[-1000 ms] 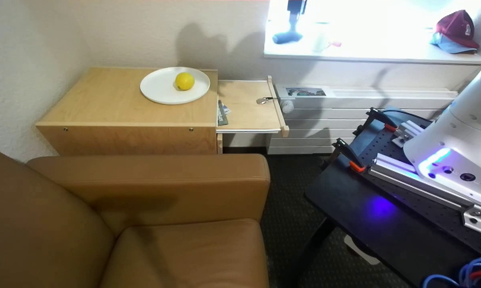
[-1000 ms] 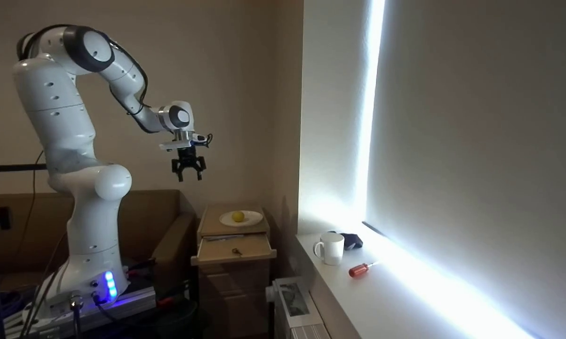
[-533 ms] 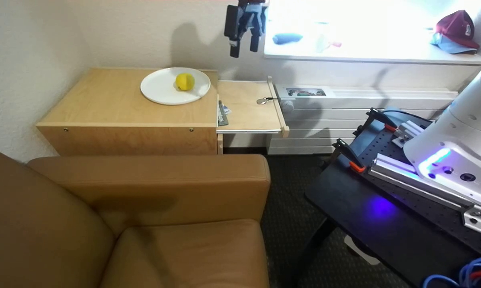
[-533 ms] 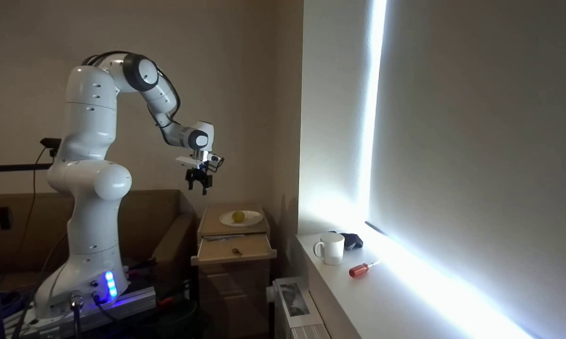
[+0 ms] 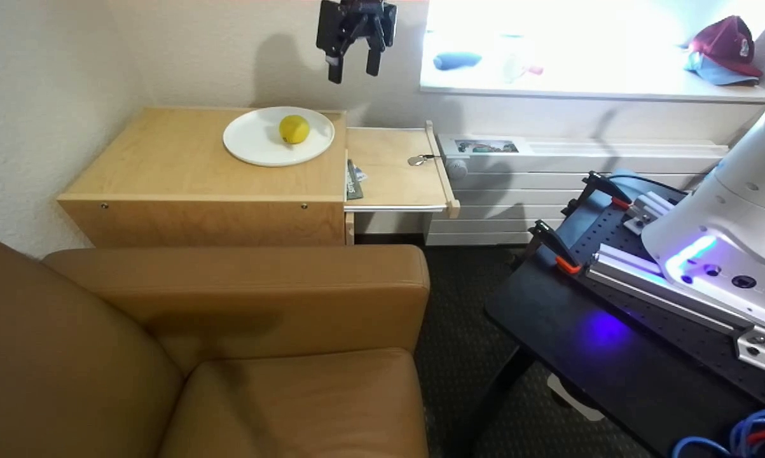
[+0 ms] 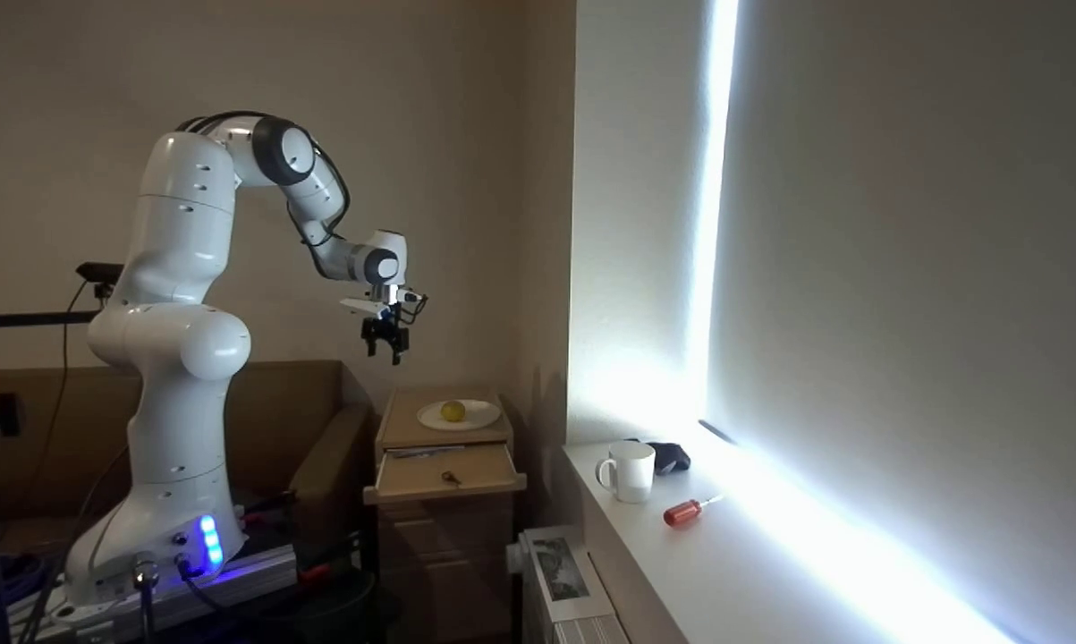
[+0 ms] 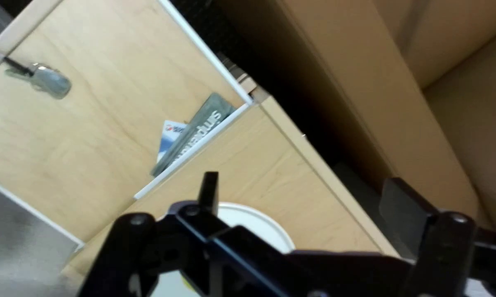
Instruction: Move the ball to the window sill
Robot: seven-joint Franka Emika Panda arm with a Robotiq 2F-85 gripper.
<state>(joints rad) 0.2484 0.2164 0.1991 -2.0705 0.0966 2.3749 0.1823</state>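
Note:
The yellow ball (image 5: 294, 129) rests on the white plate (image 5: 252, 140) on the light wooden cabinet. Both also show in an exterior view, ball (image 6: 453, 411) and plate (image 6: 486, 417). In the wrist view only a sliver of the ball (image 7: 186, 284) shows behind the gripper's linkage. My gripper (image 5: 354, 72) is open and empty, fingers pointing down, above the cabinet and apart from the ball. It also shows open in an exterior view (image 6: 384, 355) and in the wrist view (image 7: 303, 192). The white window sill (image 5: 598, 79) is brightly lit; it also shows in an exterior view (image 6: 672, 572).
The cabinet's drawer (image 5: 395, 181) is pulled out, with keys (image 5: 418, 160) and cards (image 7: 194, 132) inside. On the sill are a white mug (image 6: 631, 474), a red screwdriver (image 6: 682, 512), dark cloth (image 6: 669, 459) and a cap (image 5: 725, 48). A radiator (image 5: 579, 181) and brown sofa (image 5: 261, 273) stand near.
The arm has reached out and lowered toward the cabinet. The gripper has come into view above the drawer and moved toward the plate, staying open. The ball has not moved.

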